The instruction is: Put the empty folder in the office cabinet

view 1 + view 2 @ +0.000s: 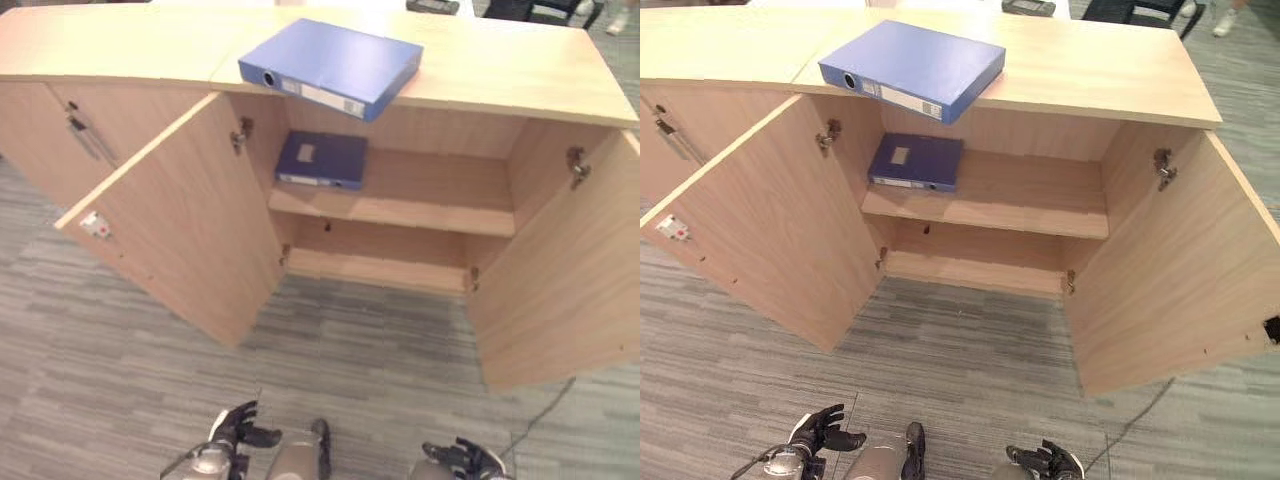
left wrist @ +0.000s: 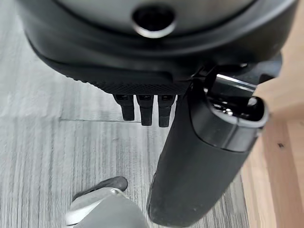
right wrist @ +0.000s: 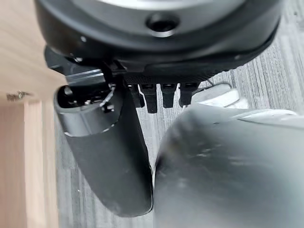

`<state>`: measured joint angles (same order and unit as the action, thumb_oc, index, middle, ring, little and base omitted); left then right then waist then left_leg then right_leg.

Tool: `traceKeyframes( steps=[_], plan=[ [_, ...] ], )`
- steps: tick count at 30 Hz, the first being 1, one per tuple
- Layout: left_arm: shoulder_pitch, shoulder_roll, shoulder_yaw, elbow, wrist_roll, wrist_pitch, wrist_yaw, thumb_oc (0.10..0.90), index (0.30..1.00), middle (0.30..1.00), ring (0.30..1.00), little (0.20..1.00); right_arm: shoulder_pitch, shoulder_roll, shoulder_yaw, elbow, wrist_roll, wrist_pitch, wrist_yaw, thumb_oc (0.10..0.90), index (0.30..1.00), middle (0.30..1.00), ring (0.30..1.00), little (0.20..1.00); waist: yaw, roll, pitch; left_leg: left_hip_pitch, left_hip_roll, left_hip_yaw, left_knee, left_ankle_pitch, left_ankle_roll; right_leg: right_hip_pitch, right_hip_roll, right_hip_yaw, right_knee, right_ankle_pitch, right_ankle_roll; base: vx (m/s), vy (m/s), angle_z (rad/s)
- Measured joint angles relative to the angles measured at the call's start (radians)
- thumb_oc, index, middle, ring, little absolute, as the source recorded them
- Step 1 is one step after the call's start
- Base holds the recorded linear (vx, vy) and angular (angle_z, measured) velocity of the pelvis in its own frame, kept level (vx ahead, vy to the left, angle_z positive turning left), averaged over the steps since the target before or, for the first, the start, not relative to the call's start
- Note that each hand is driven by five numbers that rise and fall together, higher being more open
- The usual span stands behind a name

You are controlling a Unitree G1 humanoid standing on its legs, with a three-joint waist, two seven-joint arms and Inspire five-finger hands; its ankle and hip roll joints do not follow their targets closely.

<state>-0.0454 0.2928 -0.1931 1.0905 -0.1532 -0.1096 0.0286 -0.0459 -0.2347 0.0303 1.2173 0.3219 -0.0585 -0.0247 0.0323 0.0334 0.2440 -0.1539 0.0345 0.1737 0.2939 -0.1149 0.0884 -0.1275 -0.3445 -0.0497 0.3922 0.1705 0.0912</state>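
Note:
A large blue folder (image 1: pixel 330 65) lies flat on the wooden top of the office cabinet (image 1: pixel 520 80), its spine over the front edge. A smaller, darker blue folder (image 1: pixel 322 160) lies on the left part of the middle shelf (image 1: pixel 440 205) inside the open cabinet. My left hand (image 1: pixel 240 428) hangs low over the carpet, far below and in front of the cabinet, open and empty; its fingers (image 2: pixel 145 109) are straight. My right hand (image 1: pixel 462 458) hangs just as low on the other side, also open and empty, its fingers (image 3: pixel 164 97) straight.
Both cabinet doors stand wide open: the left door (image 1: pixel 180 220) swings towards me, the right door (image 1: pixel 570 280) juts out at the right. A closed door with a metal handle (image 1: pixel 85 135) is further left. A dark object (image 1: pixel 432 6) lies on the white desk behind the cabinet.

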Motion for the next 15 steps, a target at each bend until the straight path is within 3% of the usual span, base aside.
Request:
traceKeyframes(
  steps=[1,2,3,5,6,8,10,11,12,13,15],
  plan=[
    [0.005,-0.002,-0.012,0.004,0.000,0.000,0.002,0.800,0.900,0.900,0.900,0.900,0.002,-0.009,0.005,-0.019,0.000,-0.001,-0.003,0.800,0.900,0.900,0.900,0.900,0.004,0.005,0.006,0.042,-0.009,0.010,-0.044,0.007,-0.004,-0.025,-0.006,-0.027,0.086,-0.007,0.011,0.21,0.453,-0.49],
    [0.000,-0.003,-0.010,0.003,0.000,0.000,0.001,0.800,0.900,0.900,0.900,0.900,0.001,-0.011,0.006,-0.030,0.001,-0.001,-0.003,0.800,0.900,0.900,0.900,0.900,-0.006,0.011,0.004,0.057,-0.010,0.010,-0.064,0.008,0.008,-0.047,0.021,-0.034,0.133,-0.063,0.033,0.24,0.403,-0.35],
    [0.007,0.002,-0.007,0.003,-0.001,-0.001,0.001,0.800,0.900,0.900,0.900,0.900,-0.004,-0.007,0.017,-0.037,0.001,-0.006,-0.001,0.800,0.900,0.900,0.900,0.900,-0.007,0.026,0.004,0.078,-0.004,-0.009,-0.111,0.029,-0.007,-0.078,0.112,0.016,0.182,-0.162,0.066,0.10,0.131,-0.05],
    [0.003,0.006,0.005,-0.006,-0.002,-0.001,0.001,0.800,0.900,0.900,0.900,0.900,-0.003,-0.001,0.025,-0.045,0.003,-0.007,-0.001,0.800,0.900,0.900,0.900,0.900,-0.013,0.015,0.003,0.101,-0.021,-0.010,-0.170,0.035,-0.001,-0.080,0.166,0.003,0.121,-0.224,0.070,0.21,0.070,0.07],
    [-0.004,0.005,0.003,-0.005,-0.003,0.000,0.003,0.800,0.900,0.900,0.900,0.900,-0.004,-0.002,0.031,-0.046,0.003,-0.005,-0.003,0.800,0.900,0.900,0.900,0.900,-0.016,0.007,0.004,0.120,-0.034,-0.009,-0.217,0.062,0.004,-0.074,0.175,-0.043,0.030,-0.245,0.041,0.21,-0.008,0.04],
    [0.006,0.002,0.002,0.004,-0.003,0.002,0.001,0.800,0.900,0.900,0.900,0.900,-0.010,-0.003,0.036,-0.042,0.003,-0.006,-0.004,0.800,0.900,0.900,0.900,0.900,-0.028,0.008,0.006,0.130,-0.038,-0.005,-0.253,0.078,0.000,-0.076,0.184,-0.094,-0.169,-0.226,0.036,0.20,-0.076,0.05],
    [0.016,-0.002,0.002,0.010,-0.004,0.002,0.002,0.800,0.900,0.900,0.900,0.900,-0.009,-0.003,0.035,-0.043,0.011,-0.007,-0.004,0.800,0.900,0.900,0.900,0.900,-0.030,0.003,0.008,0.141,-0.039,-0.005,-0.265,0.079,0.000,-0.097,0.175,-0.090,-0.261,-0.183,0.050,0.33,-0.131,-0.01],
    [0.016,-0.004,0.002,0.022,-0.006,0.002,0.002,0.800,0.900,0.900,0.900,0.900,-0.013,-0.004,0.035,-0.043,0.015,-0.010,-0.004,0.800,0.900,0.900,0.900,0.900,-0.044,0.000,0.011,0.141,-0.039,-0.019,-0.263,0.080,-0.006,-0.112,0.164,-0.071,-0.374,-0.130,0.075,0.30,-0.120,0.22],
    [0.013,-0.005,0.003,0.035,-0.007,0.003,0.002,0.800,0.900,0.900,0.900,0.900,-0.014,0.000,0.034,-0.046,0.019,-0.012,-0.004,0.800,0.900,0.900,0.900,0.900,-0.064,-0.005,0.014,0.149,-0.039,-0.041,-0.265,0.077,-0.012,-0.114,0.143,-0.054,-0.440,-0.102,0.075,0.34,-0.143,0.37],
    [0.014,-0.004,0.003,0.040,-0.007,0.002,0.002,0.800,0.900,0.900,0.900,0.900,-0.017,0.001,0.033,-0.046,0.027,-0.012,-0.004,0.800,0.900,0.900,0.900,0.900,-0.071,-0.007,0.016,0.159,-0.039,-0.052,-0.268,0.079,-0.009,-0.115,0.141,-0.053,-0.453,-0.087,0.074,0.24,-0.101,0.47],
    [0.020,-0.002,0.005,0.049,-0.007,-0.002,0.003,0.800,0.900,0.900,0.900,0.900,-0.021,0.002,0.033,-0.041,0.032,-0.012,-0.002,0.800,0.900,0.900,0.900,0.900,-0.084,-0.015,0.016,0.188,-0.036,-0.077,-0.272,0.061,-0.042,-0.123,0.122,-0.034,-0.443,-0.059,0.076,0.36,-0.137,0.40]
  ],
)
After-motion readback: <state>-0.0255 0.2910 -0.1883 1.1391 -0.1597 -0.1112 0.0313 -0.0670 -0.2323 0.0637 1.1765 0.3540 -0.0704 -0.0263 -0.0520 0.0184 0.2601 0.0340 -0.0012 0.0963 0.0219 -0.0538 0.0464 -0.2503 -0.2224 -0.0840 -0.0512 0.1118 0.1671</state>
